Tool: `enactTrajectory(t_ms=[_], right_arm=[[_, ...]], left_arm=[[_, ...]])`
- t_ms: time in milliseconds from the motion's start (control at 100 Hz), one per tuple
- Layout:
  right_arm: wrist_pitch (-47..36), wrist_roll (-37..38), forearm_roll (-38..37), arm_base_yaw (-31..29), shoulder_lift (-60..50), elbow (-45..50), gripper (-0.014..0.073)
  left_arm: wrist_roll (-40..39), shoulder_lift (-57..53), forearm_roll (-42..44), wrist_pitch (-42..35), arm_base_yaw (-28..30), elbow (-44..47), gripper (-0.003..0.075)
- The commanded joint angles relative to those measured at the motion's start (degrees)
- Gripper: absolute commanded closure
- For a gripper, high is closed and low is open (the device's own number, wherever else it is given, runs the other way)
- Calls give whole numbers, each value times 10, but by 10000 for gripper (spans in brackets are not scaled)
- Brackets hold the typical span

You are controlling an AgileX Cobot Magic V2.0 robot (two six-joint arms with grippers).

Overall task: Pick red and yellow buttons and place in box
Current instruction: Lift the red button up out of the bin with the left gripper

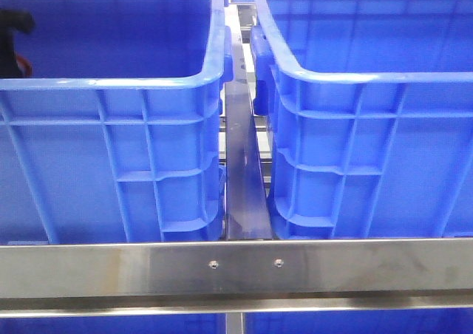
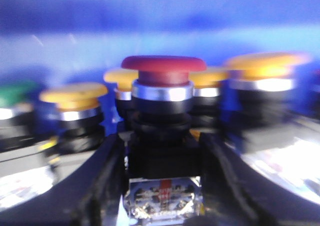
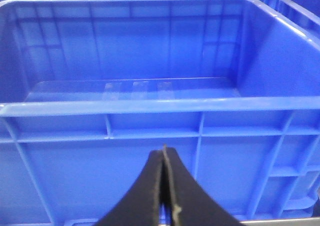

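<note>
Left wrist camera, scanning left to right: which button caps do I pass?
Green plastic button cap → yellow-orange domed cap → dark red domed button, between the left gripper fingers → larger-looking yellow-orange cap.

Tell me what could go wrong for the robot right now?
1. The left gripper sits around the black body of the red button, and yellow buttons crowd close on both sides. Lifting might bump or drag a neighbour along.
2. The left wrist picture is blurry, so the hold cannot be confirmed; the button might slip.
3. The right gripper is shut outside the blue crate, facing its wall. Moving forward could knock it.
</note>
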Motion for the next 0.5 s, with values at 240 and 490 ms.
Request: enactTrajectory(t_ms=[240,490], right_arm=[[-45,-2,0,-1,-14,-9,663],[-45,-2,0,-1,-14,-9,663]], left_arm=[[169,-126,-171,34,-3,-17,605],[339,-132,-444,149,-3,-17,605]])
